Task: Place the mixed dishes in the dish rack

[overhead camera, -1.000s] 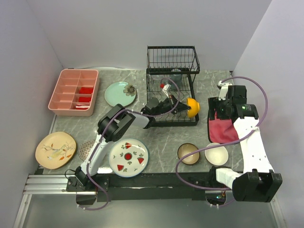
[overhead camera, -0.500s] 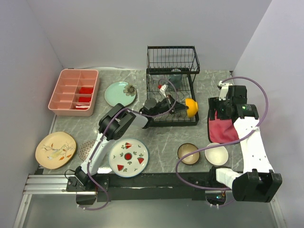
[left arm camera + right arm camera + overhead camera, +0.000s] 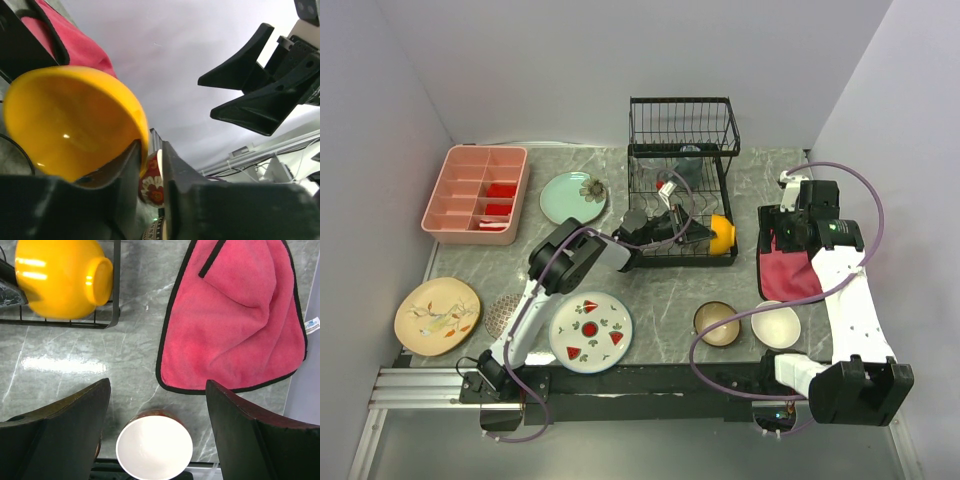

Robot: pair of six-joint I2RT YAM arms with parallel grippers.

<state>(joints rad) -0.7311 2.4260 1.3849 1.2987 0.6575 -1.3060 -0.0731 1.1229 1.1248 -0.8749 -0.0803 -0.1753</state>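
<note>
The orange bowl (image 3: 722, 232) lies tipped on its side at the right end of the dish rack (image 3: 685, 262), in the lower tray, its foot turned outward to the right. The left tool (image 3: 149, 150) reaches into that tray from the rack's left, its jaws narrowly parted astride the bowl's rim, with a sliver of daylight beside one finger. The right tool (image 3: 157, 387) hangs to the right of the rack with its jaws spread wide and holding nothing, above the red cloth (image 3: 785, 268) on the worktop (image 3: 660, 300). In front of the rack, to its right, a brown bowl (image 3: 717, 323) and a white bowl (image 3: 776, 325) sit side by side. The watermelon-print plate (image 3: 590, 331) lies in front of the rack to its left, the mint floral plate (image 3: 573, 197) just left of the rack, and the tan plate (image 3: 437, 315) and pink compartment tray (image 3: 475, 190) lie farther left.
</note>
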